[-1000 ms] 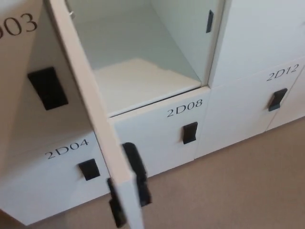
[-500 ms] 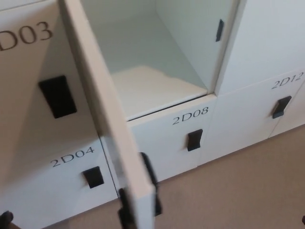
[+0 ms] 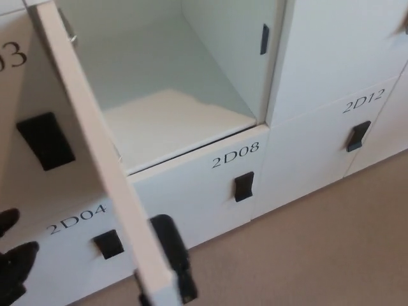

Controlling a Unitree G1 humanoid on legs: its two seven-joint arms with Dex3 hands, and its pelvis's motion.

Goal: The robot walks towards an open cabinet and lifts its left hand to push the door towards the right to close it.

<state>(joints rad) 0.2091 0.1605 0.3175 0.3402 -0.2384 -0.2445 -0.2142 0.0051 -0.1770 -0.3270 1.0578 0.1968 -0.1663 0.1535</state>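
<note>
An open white cabinet door (image 3: 95, 166) juts toward me, seen edge-on, with a black handle (image 3: 171, 258) near its lower end. Behind it lies the empty white compartment (image 3: 166, 121), with a black latch (image 3: 264, 39) on its right wall. My left hand (image 3: 14, 261) shows as black fingers at the bottom left edge, left of the door and apart from it; the fingers look spread with nothing in them. My right hand does not show.
Closed white locker doors surround the open one: 2D04 (image 3: 73, 218) below left, 2D08 (image 3: 236, 155) below the compartment, 2D12 (image 3: 363, 101) at right, each with a black handle. Beige carpet (image 3: 319, 255) covers the floor in front.
The whole picture has shifted, so the camera moved. My left hand has risen into view at the bottom left, more of it showing than half a second ago.
</note>
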